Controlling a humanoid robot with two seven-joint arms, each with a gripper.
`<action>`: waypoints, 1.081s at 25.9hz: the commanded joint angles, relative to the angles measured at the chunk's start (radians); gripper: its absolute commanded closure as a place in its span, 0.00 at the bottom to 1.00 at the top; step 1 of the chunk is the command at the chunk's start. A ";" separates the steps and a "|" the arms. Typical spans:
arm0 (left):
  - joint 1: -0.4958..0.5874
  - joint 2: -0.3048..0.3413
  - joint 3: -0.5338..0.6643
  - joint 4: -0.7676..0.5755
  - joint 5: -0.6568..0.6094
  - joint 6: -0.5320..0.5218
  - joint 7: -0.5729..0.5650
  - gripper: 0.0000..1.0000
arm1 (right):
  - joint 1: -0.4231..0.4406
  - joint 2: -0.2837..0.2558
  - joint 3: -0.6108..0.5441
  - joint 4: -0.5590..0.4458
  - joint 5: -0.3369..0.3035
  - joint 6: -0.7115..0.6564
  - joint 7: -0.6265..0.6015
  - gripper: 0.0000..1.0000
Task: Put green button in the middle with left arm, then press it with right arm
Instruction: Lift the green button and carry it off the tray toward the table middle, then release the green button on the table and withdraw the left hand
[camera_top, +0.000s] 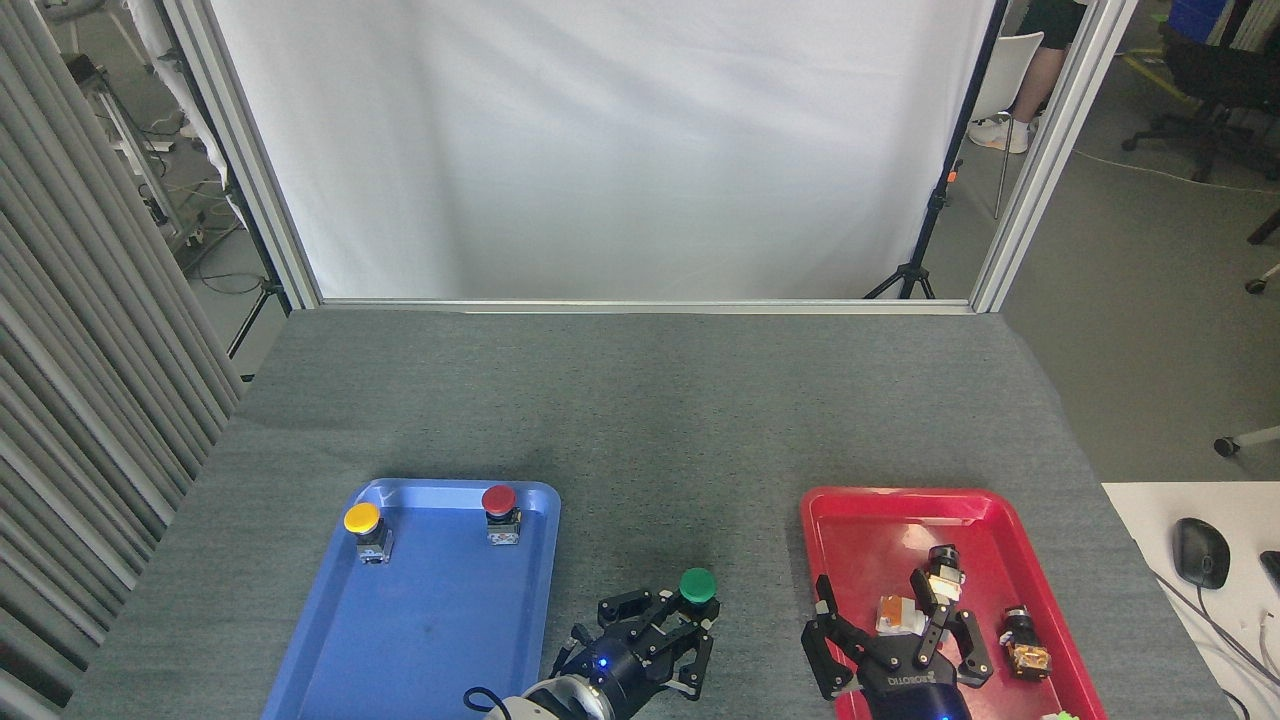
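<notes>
The green button (697, 585) shows its round green cap over the bare grey cloth (640, 420) between the two trays, close to the table's front edge. My left gripper (672, 625) reaches in from the bottom and is letting go of the green button, its black fingers (625, 606) still around the base, which is mostly hidden. Whether the base touches the cloth I cannot tell. My right gripper (895, 635) hovers open over the near part of the red tray (830, 510), holding nothing.
The blue tray (440, 620) at the left carries a yellow button (361, 518) and a red button (498, 499). Small parts (1026, 652) lie in the red tray. A computer mouse (1200, 552) sits on a white table at the right.
</notes>
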 joint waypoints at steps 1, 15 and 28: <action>0.025 -0.001 -0.001 -0.023 -0.003 -0.005 0.003 0.00 | 0.002 -0.003 0.001 0.000 0.000 -0.001 0.005 0.00; 0.288 0.160 0.028 -0.552 -0.004 0.303 0.001 0.00 | -0.011 0.008 0.062 0.031 0.002 -0.061 0.008 0.33; 0.534 0.280 0.464 -0.807 0.023 0.273 -0.015 0.00 | -0.097 0.071 0.182 0.140 0.094 -0.030 0.056 0.96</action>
